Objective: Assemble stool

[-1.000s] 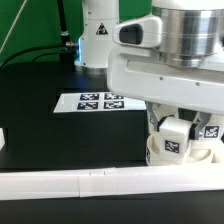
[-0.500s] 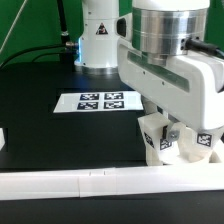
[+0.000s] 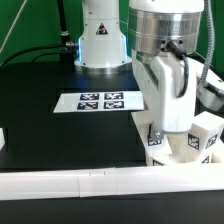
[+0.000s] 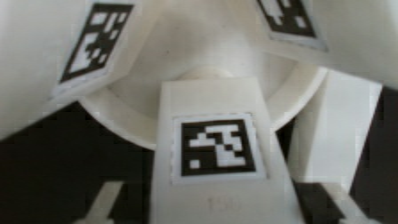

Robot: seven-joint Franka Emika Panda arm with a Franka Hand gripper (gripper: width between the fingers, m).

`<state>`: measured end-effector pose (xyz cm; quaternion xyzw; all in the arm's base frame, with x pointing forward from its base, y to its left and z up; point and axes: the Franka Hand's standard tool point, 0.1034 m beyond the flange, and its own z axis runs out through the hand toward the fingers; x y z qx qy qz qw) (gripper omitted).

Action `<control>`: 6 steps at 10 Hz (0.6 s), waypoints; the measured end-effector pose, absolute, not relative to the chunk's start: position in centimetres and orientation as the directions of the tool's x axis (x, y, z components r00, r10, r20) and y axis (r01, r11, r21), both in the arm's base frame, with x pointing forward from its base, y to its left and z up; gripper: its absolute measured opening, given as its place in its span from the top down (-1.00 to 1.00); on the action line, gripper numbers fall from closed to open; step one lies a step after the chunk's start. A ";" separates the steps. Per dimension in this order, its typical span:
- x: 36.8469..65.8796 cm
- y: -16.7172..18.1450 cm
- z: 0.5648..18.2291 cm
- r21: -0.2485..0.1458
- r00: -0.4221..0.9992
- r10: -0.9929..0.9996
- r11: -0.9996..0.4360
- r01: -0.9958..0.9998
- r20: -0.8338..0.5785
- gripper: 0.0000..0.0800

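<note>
The arm stands low over the seat (image 3: 180, 152), which lies on the black table (image 3: 60, 135) at the exterior view's right, just behind the white rail (image 3: 90, 183). A leg (image 4: 217, 135) with a tag stands between the fingers (image 4: 103, 200) of the gripper (image 4: 217, 195); they pinch it. The marker board (image 3: 97, 101) lies apart, farther back.

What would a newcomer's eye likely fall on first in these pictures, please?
First the big white arm filling the exterior view's right, bent over the stool near the white rail in front. In the wrist view, a tagged leg stands close to the camera against the round seat. The marker board lies mid-table.
</note>
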<state>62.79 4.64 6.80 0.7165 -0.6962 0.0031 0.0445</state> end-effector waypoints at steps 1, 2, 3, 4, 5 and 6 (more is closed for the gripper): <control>62.5 4.7 6.8 0.070 -0.036 -0.996 0.041 -0.997 0.078 0.15; 62.4 4.9 6.9 0.072 -0.070 -0.994 0.077 -0.994 0.087 0.15; 62.1 4.7 6.9 0.079 -0.156 -0.983 0.163 -0.983 0.097 0.15; 62.0 4.7 6.9 0.082 -0.176 -0.979 0.184 -0.979 0.101 0.15; 62.0 4.7 6.9 0.082 -0.162 -0.982 0.170 -0.982 0.099 0.13; 62.0 4.7 6.9 0.083 -0.161 -0.982 0.170 -0.982 0.100 0.13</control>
